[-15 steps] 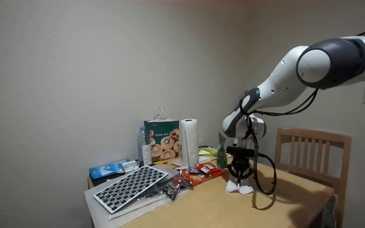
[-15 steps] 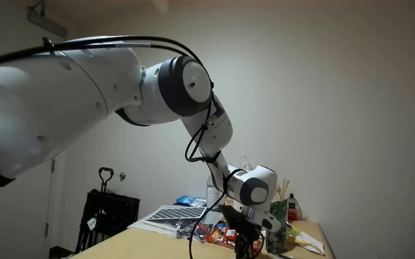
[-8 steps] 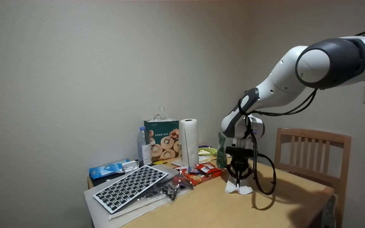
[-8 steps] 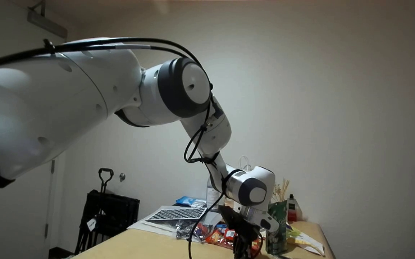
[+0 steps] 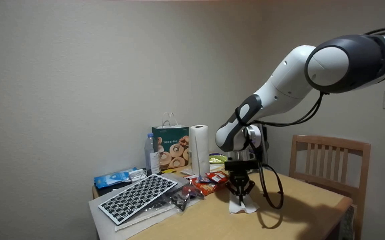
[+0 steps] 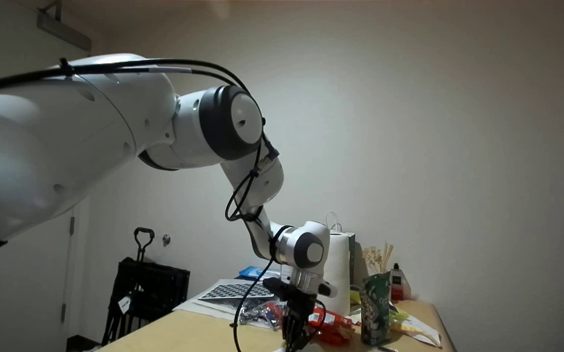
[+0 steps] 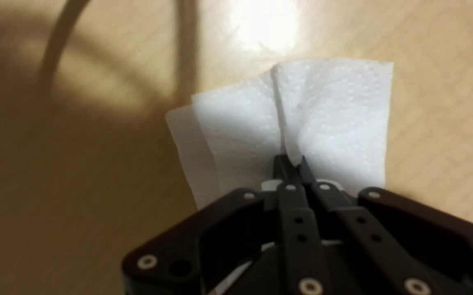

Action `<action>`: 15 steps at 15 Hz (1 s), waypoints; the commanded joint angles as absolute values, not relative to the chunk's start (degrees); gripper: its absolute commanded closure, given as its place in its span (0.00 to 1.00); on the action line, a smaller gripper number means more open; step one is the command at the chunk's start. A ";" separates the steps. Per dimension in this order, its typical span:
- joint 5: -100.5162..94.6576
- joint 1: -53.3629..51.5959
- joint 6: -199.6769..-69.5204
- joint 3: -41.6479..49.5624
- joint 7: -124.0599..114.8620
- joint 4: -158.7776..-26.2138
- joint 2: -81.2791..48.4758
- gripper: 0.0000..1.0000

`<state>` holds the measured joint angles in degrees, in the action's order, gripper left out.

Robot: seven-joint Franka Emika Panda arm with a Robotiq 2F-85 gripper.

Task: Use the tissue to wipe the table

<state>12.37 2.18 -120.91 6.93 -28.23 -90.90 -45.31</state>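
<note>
White paper tissue (image 7: 322, 110) clenched in black two-fingered gripper (image 7: 296, 164)

The gripper points downward, its jaws pressed together on a raised fold of the tissue. The rest of the sheet spreads to both sides of that grip, against the light tan, smooth-topped wooden table (image 5: 196, 228).

In an exterior view, an upright green paper carrier bag (image 5: 169, 143), printed with round beige shapes, shows white material (image 5: 175, 126) at its mouth; the rest of its inside is hidden. Just beside it stands a clear plastic bottle (image 5: 150, 151) with a blue cap; how full it is cannot be made out. A crinkled transparent plastic bag (image 5: 186, 196) holds dark pieces (image 5: 179, 201) and a red item (image 5: 189, 190). Next to it lie shiny red-and-orange packets (image 5: 209, 186), their contents out of sight.

Also in an exterior view, a tall green patterned pouch (image 6: 376, 310) stands upright. Dry tan stalks (image 6: 379, 258) rise above its top edge, though whether they stand in it or behind it cannot be told. Near the pouch, a small black-capped bottle (image 6: 397, 286) is red in its lower part.
</note>
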 commanded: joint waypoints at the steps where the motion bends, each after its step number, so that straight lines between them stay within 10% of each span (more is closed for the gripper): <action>1: 12.14 1.58 -120.61 6.91 -28.36 -90.56 -45.39 0.98; 15: 14.79 2.75 -117.93 5.29 -26.69 -98.10 -44.51 1.00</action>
